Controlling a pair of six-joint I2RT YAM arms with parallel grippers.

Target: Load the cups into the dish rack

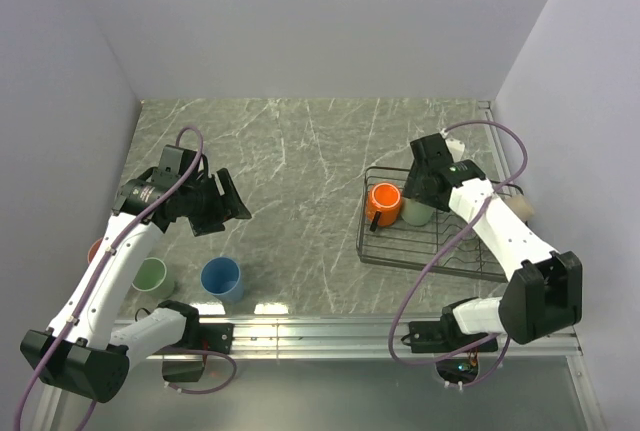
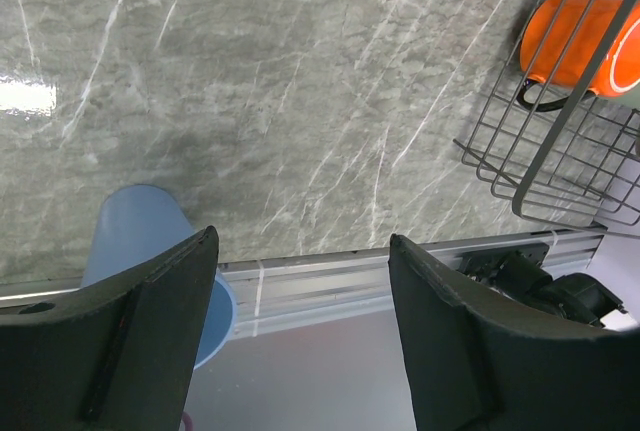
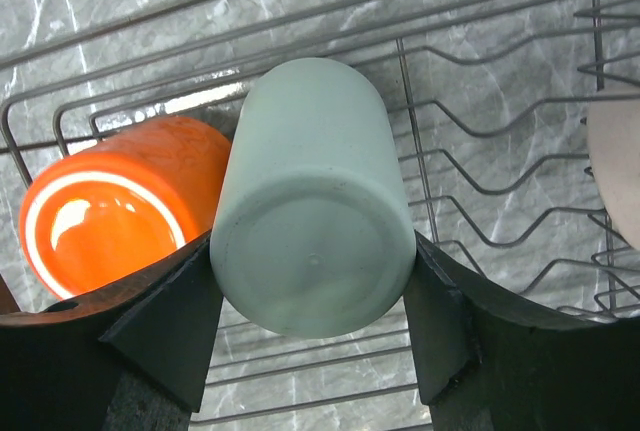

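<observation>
Contact: right gripper (image 3: 312,251) clamps 1 pale green cup (image 3: 310,201) in the dish rack (image 1: 420,265), just beside the orange mug (image 3: 110,211); left gripper (image 2: 300,241) hangs open near the blue cup (image 2: 135,226).

Blue cup (image 2: 135,236) beside parted left gripper (image 2: 302,241) (orange mug (image 2: 570,41) in rack (image 2: 566,119))

From above, the left arm (image 1: 105,271) hides most of the salmon-pink cup (image 1: 95,249); the right arm (image 1: 500,229) covers part of the beige cup (image 1: 522,207). The left wrist view's right edge cuts off the dish rack (image 2: 540,166), and the left hand (image 2: 302,238) screens part of the blue cup (image 2: 140,236).
</observation>
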